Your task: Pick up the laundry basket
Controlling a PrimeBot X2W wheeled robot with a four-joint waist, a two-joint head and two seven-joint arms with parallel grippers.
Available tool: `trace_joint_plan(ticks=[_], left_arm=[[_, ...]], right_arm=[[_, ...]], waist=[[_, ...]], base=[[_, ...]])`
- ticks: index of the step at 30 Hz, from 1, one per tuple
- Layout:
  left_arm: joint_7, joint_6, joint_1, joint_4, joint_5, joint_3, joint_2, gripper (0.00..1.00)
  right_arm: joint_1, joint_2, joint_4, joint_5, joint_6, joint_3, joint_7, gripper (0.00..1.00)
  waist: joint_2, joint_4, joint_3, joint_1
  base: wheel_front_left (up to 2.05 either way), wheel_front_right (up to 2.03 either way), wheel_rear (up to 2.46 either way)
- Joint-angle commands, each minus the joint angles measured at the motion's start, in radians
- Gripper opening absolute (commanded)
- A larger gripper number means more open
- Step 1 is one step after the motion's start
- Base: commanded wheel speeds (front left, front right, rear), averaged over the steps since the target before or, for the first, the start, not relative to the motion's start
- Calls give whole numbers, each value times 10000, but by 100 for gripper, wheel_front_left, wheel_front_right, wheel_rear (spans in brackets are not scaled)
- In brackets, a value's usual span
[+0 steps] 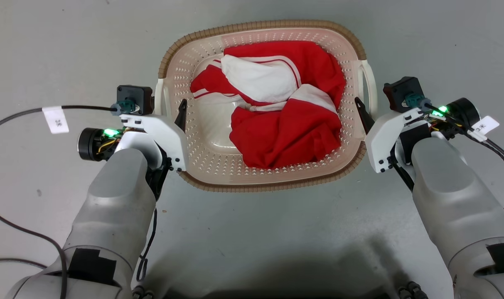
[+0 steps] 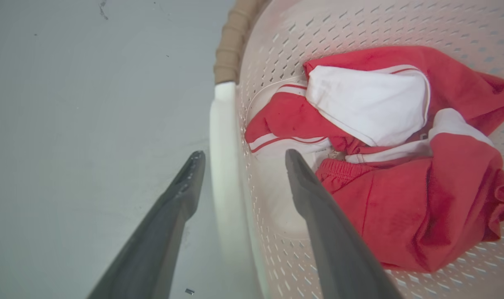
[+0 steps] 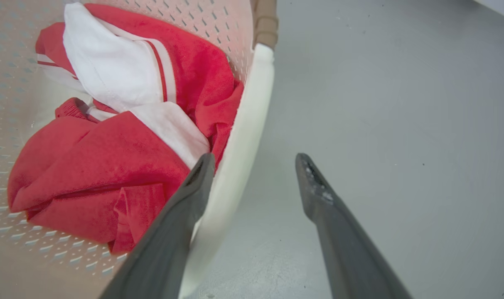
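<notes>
The laundry basket, cream, perforated and brown-rimmed, sits on the grey floor between my arms, with red and white clothes inside. My left gripper is open at the basket's white left handle. In the left wrist view, the left gripper has one finger outside the handle and the other inside the basket wall. My right gripper is open at the white right handle. The right wrist view shows the right gripper straddling that handle.
Black cables with white tags trail over the floor at my left, and more cables with a tag hang off the right wrist. My own shadow falls along the bottom of the head view.
</notes>
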Motion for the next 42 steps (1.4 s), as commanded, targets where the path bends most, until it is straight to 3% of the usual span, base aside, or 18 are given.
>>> trace_joint_plan(ticks=[1, 7, 8, 9, 10, 26, 42], left_arm=[[94, -9, -148, 40, -109, -113, -13, 100], [191, -9, -276, 79, -338, -513, -36, 100], [231, -9, -282, 89, -351, -579, -37, 100], [240, -9, -281, 94, -395, -643, -37, 40], [280, -9, -283, 100, -432, -707, -45, 0], [486, -13, 53, 132, -1124, -1446, 79, 0], [1712, -15, 1444, 135, -2387, -2289, 116, 0]], right_arm=[[-156, -12, 84, -61, -14, -42, 52, 100], [-262, 12, 229, -161, -15, -21, 257, 100], [-272, 16, 246, -147, -15, -8, 280, 49], [-298, 17, 254, -129, -15, -2, 268, 2], [-308, 17, 266, -109, -15, 22, 289, 0], [151, -9, 382, 1010, -12, 1167, 741, 0], [1470, 9, 247, 3835, -9, 3875, 2022, 0]], waist=[[0, 1, 91, -1], [0, 13, 251, -1], [0, 14, 268, -1], [0, 13, 286, -1], [0, 17, 299, -1], [0, 10, -557, -1], [0, -189, -3257, -1]], base=[[0, 0, 0], [0, 0, 0], [0, 0, 0], [0, 0, 0], [0, 0, 0], [0, 0, 0], [0, 0, 0]])
